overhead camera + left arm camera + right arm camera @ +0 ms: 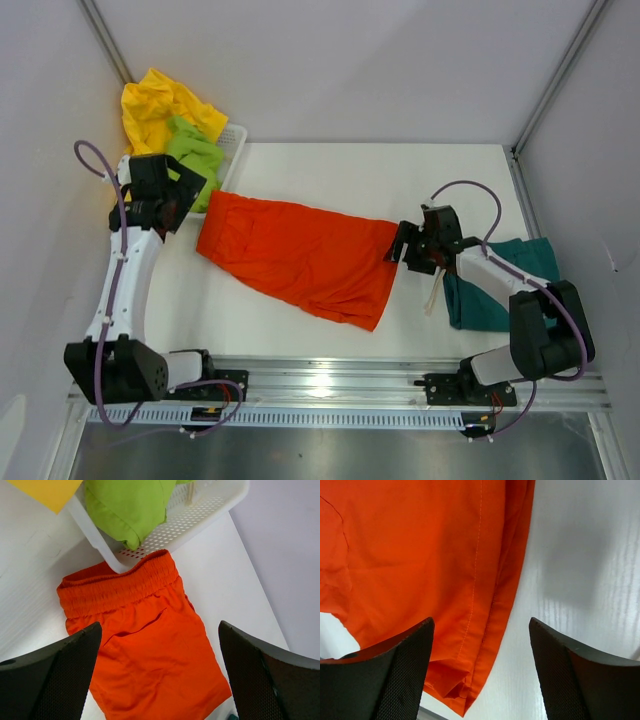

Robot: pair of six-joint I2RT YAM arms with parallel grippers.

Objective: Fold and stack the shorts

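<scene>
The orange-red shorts [300,255] lie folded in half lengthwise across the middle of the table, waistband at the left. My left gripper [180,205] is open high above the table near the waistband end [120,587], holding nothing. My right gripper [405,248] is open at the leg hem [485,625], holding nothing. Folded dark teal shorts [495,290] with a pale drawstring lie at the right under the right arm. Lime green shorts [195,155] and yellow shorts [160,105] sit in and over the white basket [235,140] at the back left.
The white perforated basket [200,510] stands at the table's back left corner, its rim touching the orange waistband. Grey walls enclose the table on three sides. A metal rail [330,380] runs along the near edge.
</scene>
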